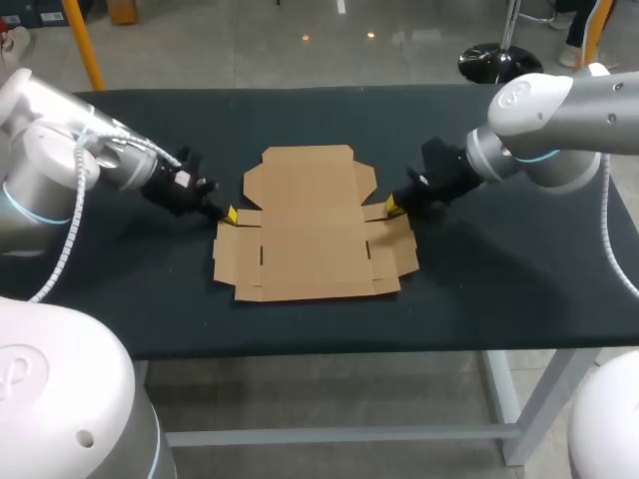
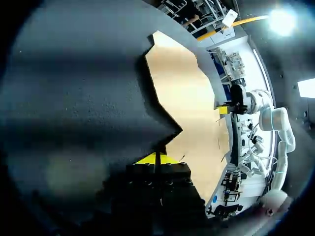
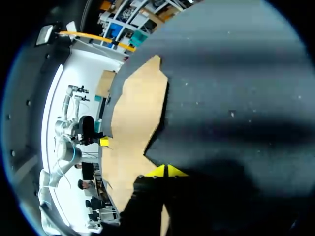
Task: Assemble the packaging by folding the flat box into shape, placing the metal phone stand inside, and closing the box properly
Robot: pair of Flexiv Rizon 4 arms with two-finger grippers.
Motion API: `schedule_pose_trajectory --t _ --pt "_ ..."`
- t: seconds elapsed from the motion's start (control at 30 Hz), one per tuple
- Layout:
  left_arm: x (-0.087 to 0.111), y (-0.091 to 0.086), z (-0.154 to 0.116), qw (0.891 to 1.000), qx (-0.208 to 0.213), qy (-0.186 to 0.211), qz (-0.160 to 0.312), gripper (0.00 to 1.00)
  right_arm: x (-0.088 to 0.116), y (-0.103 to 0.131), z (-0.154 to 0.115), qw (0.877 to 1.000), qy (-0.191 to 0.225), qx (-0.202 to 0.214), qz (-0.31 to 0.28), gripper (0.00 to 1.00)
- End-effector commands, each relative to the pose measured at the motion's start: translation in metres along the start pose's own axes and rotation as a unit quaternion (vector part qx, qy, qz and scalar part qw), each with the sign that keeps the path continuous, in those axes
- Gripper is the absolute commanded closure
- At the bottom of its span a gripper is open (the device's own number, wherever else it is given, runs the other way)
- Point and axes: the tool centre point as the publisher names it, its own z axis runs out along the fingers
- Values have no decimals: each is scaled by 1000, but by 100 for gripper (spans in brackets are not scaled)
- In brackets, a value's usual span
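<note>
A flat brown cardboard box blank (image 1: 310,225) lies unfolded in the middle of the dark table. My left gripper (image 1: 231,214) is shut, its yellow tips down at the blank's left edge, in the notch between two side flaps (image 2: 157,158). My right gripper (image 1: 393,207) is shut too, its tips at the matching notch on the right edge (image 3: 166,170). Both hold the blank's thin edges. From the left wrist the blank (image 2: 189,98) stretches ahead to my other gripper (image 2: 224,109). From the right wrist the blank (image 3: 133,113) runs ahead to the left gripper (image 3: 104,141). No metal phone stand is in view.
The dark table top (image 1: 479,289) stretches on every side of the blank. Its front edge runs close below the blank, and its far edge lies just beyond the blank's top flap.
</note>
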Motion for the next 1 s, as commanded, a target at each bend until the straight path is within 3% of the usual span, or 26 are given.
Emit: schedule_pose_trajectory --t 0.03,0.57,1.0 --pt "3 0 2 1000 0 -8 1 100 2 1 1 1000 3 0 -3 100" --pt "9 0 4 999 3 -40 -3 100 15 0 0 1000 -15 -8 -14 100" --pt "17 -3 6 995 15 -102 -7 100 21 0 3 999 -41 -12 -15 100"
